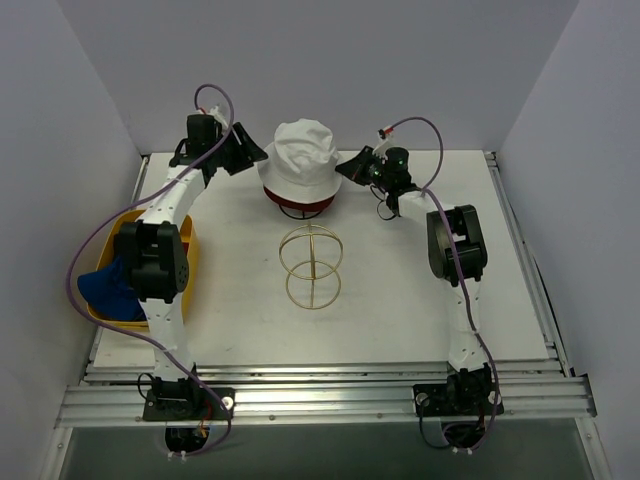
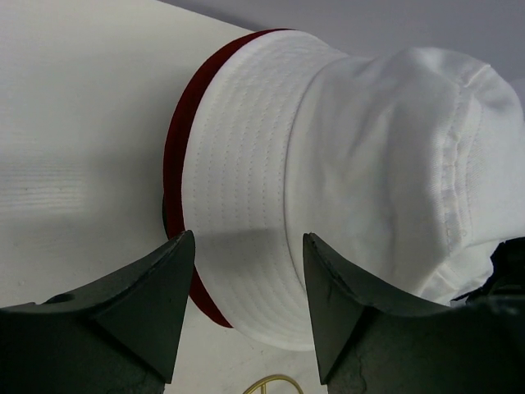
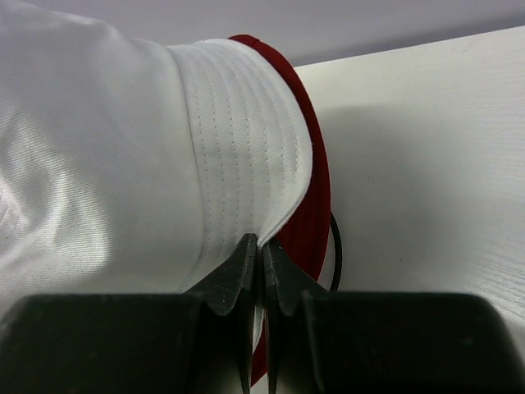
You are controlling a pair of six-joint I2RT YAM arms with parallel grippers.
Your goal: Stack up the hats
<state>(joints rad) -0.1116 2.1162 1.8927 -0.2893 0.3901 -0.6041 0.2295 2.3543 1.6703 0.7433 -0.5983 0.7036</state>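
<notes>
**Top external: white hat on red hat, far centre, a claw each side**

Top external, left to right. Yellow tub (image 1: 191,243) at the left table edge, partly under the left arm. Blue hat (image 1: 100,286) sits bunched inside the tub, not stacked.

Left claw (image 1: 250,158) is at the far left of the hat stack, level with the brim. In the left wrist view its fingers (image 2: 160,287) stand wide apart and hold nothing. The white brim shows in the gap beyond them, and I can't tell if it touches them.

White hat (image 1: 300,152) is far centre, crown up and a bit crumpled. It sits on top of the dark red hat (image 1: 300,205), which shows only as a thin rim under the white brim. Both rest on a black wire frame (image 1: 303,214) that peeks out below. Gold wire frame (image 1: 312,265) stands alone on the table (image 1: 400,300), just nearer than the stack and apart from it.

Right claw (image 1: 346,168) is at the right side of the stack. In the right wrist view the jaws are pressed together with the white brim's edge nipped at the tips. The red rim runs just outside the white brim, with a bit of black wire beside it.
</notes>
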